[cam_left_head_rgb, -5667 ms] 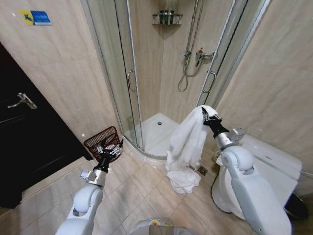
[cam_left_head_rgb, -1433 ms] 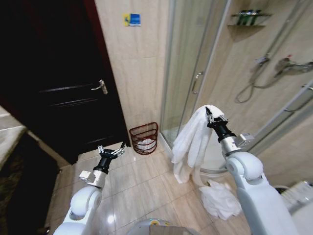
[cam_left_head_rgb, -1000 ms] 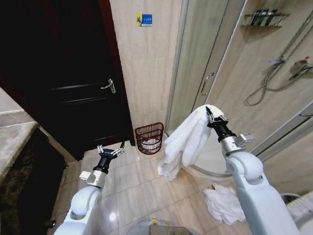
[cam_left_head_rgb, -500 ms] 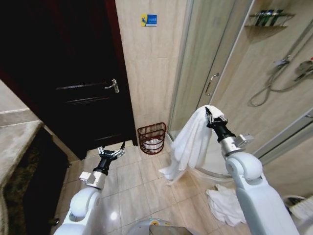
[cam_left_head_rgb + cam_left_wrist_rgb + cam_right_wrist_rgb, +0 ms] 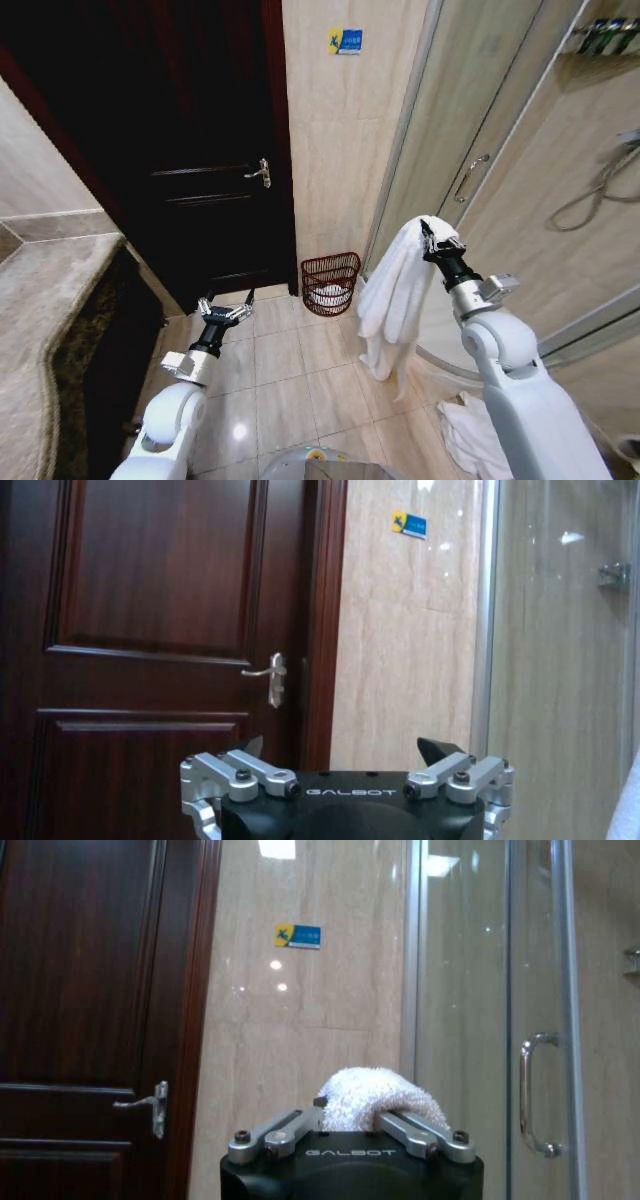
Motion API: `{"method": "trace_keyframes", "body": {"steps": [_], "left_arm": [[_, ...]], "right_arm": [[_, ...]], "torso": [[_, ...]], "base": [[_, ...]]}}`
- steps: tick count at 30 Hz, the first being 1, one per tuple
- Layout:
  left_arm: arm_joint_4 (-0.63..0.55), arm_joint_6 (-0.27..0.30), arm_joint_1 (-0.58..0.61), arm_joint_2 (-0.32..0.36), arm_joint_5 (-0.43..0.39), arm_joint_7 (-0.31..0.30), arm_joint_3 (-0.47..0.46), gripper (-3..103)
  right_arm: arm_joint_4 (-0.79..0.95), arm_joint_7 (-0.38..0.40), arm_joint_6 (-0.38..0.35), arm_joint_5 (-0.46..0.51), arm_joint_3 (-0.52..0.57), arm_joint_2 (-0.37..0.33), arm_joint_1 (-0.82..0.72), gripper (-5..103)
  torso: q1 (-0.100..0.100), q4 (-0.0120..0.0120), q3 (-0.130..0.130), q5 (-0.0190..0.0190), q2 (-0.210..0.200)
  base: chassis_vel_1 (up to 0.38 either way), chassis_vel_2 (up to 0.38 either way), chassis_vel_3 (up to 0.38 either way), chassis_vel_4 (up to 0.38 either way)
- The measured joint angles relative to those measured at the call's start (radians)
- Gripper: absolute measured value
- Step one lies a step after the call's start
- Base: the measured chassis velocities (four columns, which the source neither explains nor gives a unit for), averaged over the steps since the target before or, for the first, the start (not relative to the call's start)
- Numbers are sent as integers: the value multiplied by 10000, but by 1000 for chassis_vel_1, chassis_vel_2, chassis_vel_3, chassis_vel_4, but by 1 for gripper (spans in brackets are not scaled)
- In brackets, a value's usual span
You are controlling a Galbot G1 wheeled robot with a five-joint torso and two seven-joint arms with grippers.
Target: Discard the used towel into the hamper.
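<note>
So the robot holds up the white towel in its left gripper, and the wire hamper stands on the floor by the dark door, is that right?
Not quite: the towel hangs from the right gripper, as the head view shows; the right wrist view also shows white cloth pinched there. The left gripper is open, holding nothing, high over the floor tiles. The rest holds: the hamper stands on the floor beside the dark door.

You face a dark wooden door (image 5: pixel 190 170); beige tiled wall (image 5: pixel 335 150) beside it, glass shower door (image 5: pixel 490 130) beyond, tiled floor (image 5: pixel 290 380) below.
</note>
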Motion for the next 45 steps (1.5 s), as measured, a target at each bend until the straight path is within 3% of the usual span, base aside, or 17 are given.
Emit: {"method": "trace_keyframes", "body": {"steps": [11,28,38,45], "left_arm": [[3,-24,-52,-45,15,-45,16,100],[8,-165,-20,-16,-24,23,33,100],[89,-236,-89,-111,120,51,93,100],[74,-221,59,-192,379,47,153,100]], "right_arm": [[5,-48,49,-28,42,46,-96,4],[-27,-56,52,-17,-26,27,42,4],[-718,-128,45,151,-242,-12,852,4],[-1550,-104,-144,487,-732,-190,2810,4]], "torso": [[157,6,173,0,332],[638,4,735,0,1376],[658,3,762,1,1421],[647,4,745,0,1389]], "base": [[0,0,0,0],[0,0,0,0],[0,0,0,0],[0,0,0,0]]}}
